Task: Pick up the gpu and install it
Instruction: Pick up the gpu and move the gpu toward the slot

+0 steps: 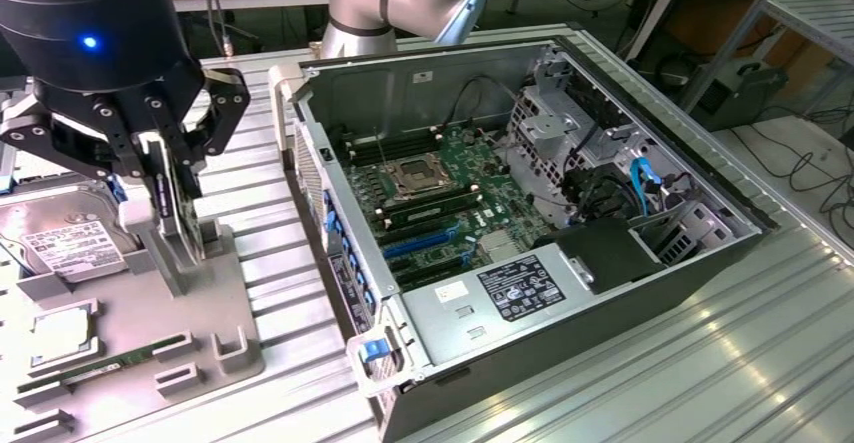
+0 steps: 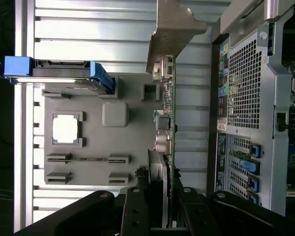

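Observation:
The gpu [image 1: 176,203] is a thin black card standing on edge over the grey parts holder [image 1: 220,303] at the exterior view's left. My gripper [image 1: 158,168] is shut on it, one finger on each flat face. In the wrist view the gpu [image 2: 166,142] runs edge-on away from my gripper [image 2: 164,209], ending in its pale metal bracket [image 2: 173,29]. I cannot tell whether its lower edge still sits in the holder's upright stand [image 1: 171,263].
The open computer case [image 1: 694,263] lies at the exterior view's right, its motherboard [image 1: 441,188] and blue slots [image 1: 424,240] exposed. On the holder [image 2: 123,167] lie a hard drive [image 1: 60,243], a processor [image 2: 67,129] and a memory stick [image 2: 88,159]. The case's vented rear [image 2: 246,83] is close by.

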`<state>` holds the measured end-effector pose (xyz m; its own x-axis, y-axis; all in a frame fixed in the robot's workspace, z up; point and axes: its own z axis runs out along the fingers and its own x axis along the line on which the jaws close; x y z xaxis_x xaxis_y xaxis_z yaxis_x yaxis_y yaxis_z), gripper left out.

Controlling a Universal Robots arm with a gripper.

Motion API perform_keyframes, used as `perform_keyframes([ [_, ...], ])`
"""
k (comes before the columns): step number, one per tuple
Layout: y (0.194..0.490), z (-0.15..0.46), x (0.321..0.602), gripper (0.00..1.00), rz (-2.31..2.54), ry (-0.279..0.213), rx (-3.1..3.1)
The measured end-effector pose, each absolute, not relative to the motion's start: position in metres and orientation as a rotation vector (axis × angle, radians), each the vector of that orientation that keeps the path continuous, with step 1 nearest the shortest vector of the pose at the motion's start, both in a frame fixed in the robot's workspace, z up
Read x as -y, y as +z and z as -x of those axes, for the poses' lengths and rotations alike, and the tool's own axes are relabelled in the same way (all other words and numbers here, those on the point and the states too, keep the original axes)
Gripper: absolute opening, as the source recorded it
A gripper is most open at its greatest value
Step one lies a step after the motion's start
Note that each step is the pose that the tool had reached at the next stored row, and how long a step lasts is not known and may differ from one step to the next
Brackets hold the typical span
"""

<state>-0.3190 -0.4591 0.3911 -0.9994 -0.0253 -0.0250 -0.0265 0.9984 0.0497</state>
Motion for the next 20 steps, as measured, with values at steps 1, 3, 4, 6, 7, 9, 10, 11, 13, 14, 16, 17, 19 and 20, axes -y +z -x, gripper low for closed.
perform_keyframes([
  [1, 0.392, 0.319, 0.459, 0.28, 0.04, 0.079, -3.116],
  [3, 0.394, 0.319, 0.459, 0.28, 0.04, 0.08, -3.116],
  [4, 0.395, 0.319, 0.459, 0.28, 0.04, 0.08, -3.116],
  [6, 0.397, 0.319, 0.459, 0.28, 0.04, 0.081, -3.116],
  [7, 0.398, 0.319, 0.459, 0.28, 0.04, 0.081, -3.116],
  [9, 0.399, 0.319, 0.459, 0.28, 0.04, 0.082, -3.116],
  [10, 0.4, 0.319, 0.459, 0.28, 0.04, 0.083, -3.116],
  [11, 0.402, 0.319, 0.459, 0.28, 0.04, 0.084, -3.116],
  [13, 0.405, 0.319, 0.46, 0.28, 0.04, 0.087, -3.116],
  [14, 0.407, 0.319, 0.46, 0.28, 0.04, 0.088, -3.116],
  [16, 0.409, 0.319, 0.46, 0.28, 0.04, 0.09, -3.116],
  [17, 0.41, 0.319, 0.46, 0.28, 0.04, 0.092, -3.116],
  [19, 0.415, 0.319, 0.46, 0.28, 0.04, 0.095, -3.116],
  [20, 0.416, 0.319, 0.46, 0.28, 0.04, 0.097, -3.116],
])
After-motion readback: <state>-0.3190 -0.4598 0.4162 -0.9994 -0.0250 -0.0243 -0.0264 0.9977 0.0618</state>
